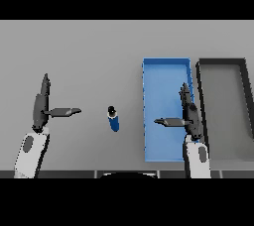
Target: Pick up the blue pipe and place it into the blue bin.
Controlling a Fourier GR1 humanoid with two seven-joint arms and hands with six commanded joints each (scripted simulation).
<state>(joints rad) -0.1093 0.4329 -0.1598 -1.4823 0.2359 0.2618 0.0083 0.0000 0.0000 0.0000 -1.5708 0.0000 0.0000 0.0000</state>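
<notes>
A blue pipe [114,119] with a dark cap stands on the grey table [89,51], just below centre. At its three o'clock lies the blue bin [165,63], a long tray, with a dark bin [221,62] just beside it further right. The right hand [190,113] hangs over the blue bin's right edge, fingers straight toward twelve, thumb toward nine. The left hand [41,106] sits at the pipe's nine o'clock, well apart, fingers straight, thumb toward three.

Two arms were seen, each cased in white and grey at the forearm, with a dark oval marking set into the white shell. Each ended in a dark hand, the left hand [39,108] and the right hand [190,116], formed of slender, tapering fingers and a thumb.
</notes>
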